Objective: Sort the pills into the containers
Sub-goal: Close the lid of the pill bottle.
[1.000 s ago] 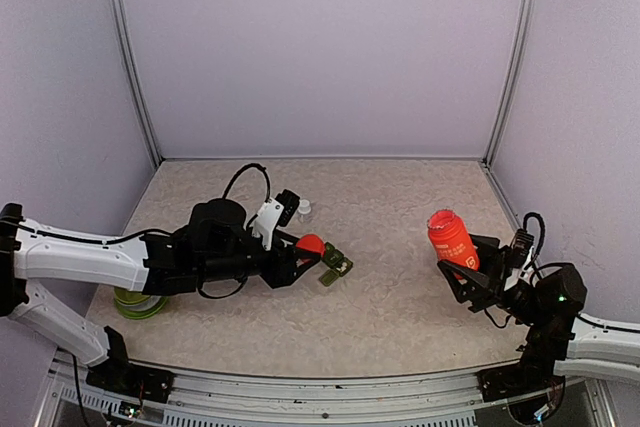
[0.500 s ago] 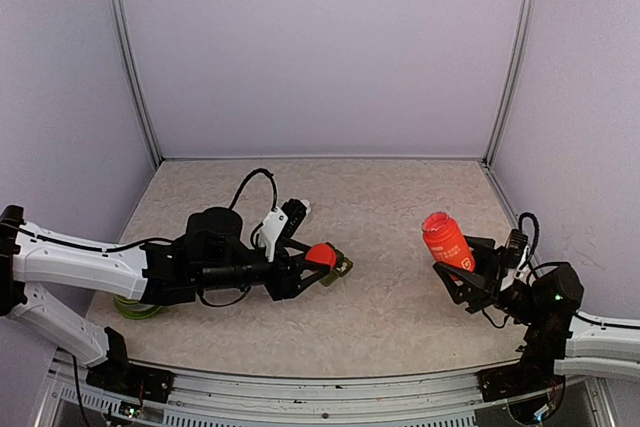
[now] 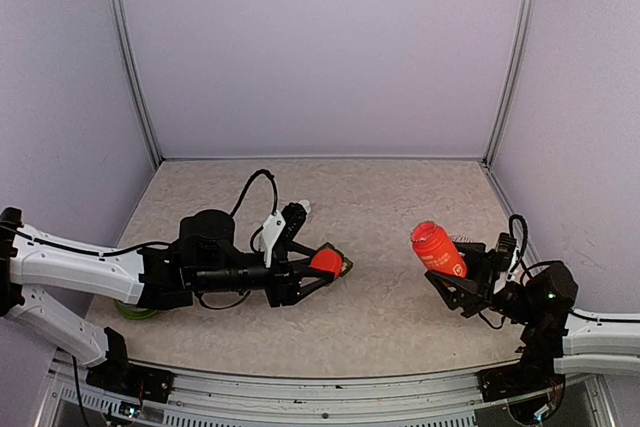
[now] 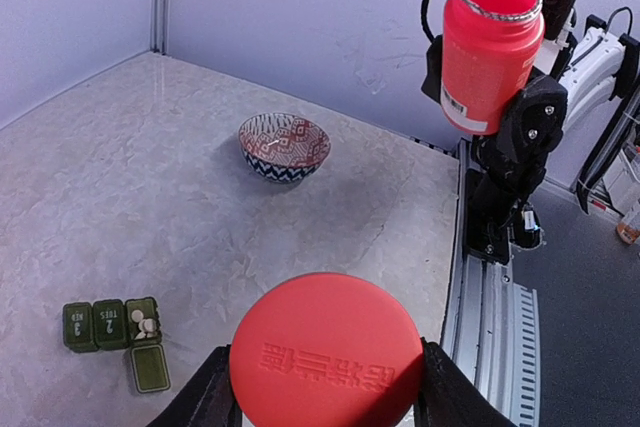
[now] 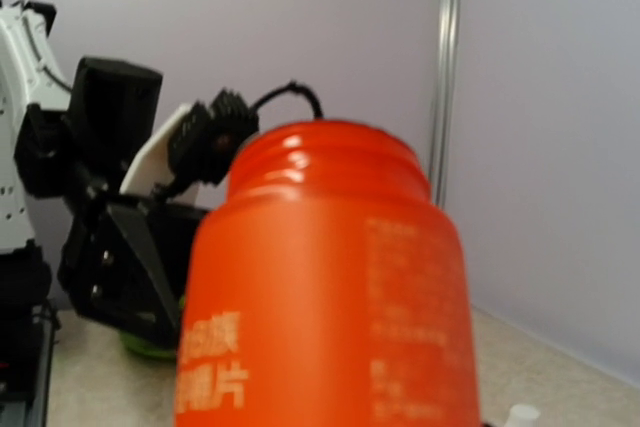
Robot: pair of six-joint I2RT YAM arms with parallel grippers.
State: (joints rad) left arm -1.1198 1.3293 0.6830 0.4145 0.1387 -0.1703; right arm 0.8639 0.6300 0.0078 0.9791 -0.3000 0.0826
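Containers [image 4: 108, 324], a dark green strip of three joined compartments, lie on the table [image 3: 380, 187] near the centre, with one end lid flipped open and small white pills [image 4: 146, 325] showing in that compartment. Just left of the strip and above it, the left gripper [image 3: 315, 273] pinches a round red cap [image 3: 323, 263] by its rim between its jaws. Well apart on the near right, the right gripper [image 3: 455, 277] has its jaws clamped on the lower body of an uncapped red bottle [image 3: 436, 247], held off the table with its open mouth tilted toward the far left.
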